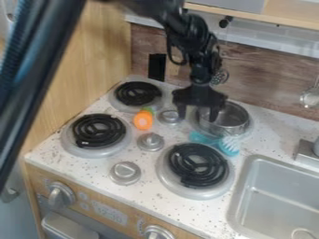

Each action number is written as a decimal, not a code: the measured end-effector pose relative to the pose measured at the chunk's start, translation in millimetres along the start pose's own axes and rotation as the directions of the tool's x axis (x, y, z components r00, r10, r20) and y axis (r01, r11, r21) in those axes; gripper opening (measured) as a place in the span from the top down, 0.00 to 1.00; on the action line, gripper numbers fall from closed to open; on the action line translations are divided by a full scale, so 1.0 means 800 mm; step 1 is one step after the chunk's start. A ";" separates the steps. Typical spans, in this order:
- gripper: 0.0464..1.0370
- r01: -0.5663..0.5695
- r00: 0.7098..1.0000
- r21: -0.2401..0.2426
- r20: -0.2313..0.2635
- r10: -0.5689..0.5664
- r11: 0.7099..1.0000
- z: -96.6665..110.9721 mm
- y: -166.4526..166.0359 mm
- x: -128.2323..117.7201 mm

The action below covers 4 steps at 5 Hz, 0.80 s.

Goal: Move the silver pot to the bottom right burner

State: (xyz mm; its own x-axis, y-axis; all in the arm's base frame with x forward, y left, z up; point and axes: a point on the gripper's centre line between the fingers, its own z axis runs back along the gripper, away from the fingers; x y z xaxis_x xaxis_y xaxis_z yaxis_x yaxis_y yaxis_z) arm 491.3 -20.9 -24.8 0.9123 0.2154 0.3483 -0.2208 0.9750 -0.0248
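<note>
Teal brush point(228, 148) between silver pot point(232, 125) and seven-o'clock burner point(181, 161), orange toy point(143, 121) toward nine o'clock, fingers point(215, 113) parted, empty.

The speckled white surface point(92, 169) carries four burners: back left point(138, 94), front left point(98, 130), bottom right burner point(198, 164) and back right burner point(248, 131), the last bearing the silver pot point(232, 125). Three round metal knobs point(150, 142), an orange piece point(143, 121), perhaps a toy carrot, and a teal brush point(229, 147) lie between them.

stove front panel point(138, 224) | small printed digits point(109, 214) | not surely legible
</note>
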 end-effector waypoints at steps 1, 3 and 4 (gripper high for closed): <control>0.38 0.032 0.999 0.016 -0.038 -0.031 0.999 -0.008 -0.007 -0.010; 0.83 0.039 0.996 -0.022 -0.076 -0.041 0.999 -0.011 -0.018 -0.025; 0.92 0.029 0.998 -0.073 -0.049 -0.033 0.997 0.006 -0.026 -0.023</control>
State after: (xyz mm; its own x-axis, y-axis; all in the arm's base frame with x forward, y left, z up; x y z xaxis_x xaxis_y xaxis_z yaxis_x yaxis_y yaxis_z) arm 477.3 -45.0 -26.2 0.9349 0.1858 0.3025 -0.1683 0.9822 -0.0831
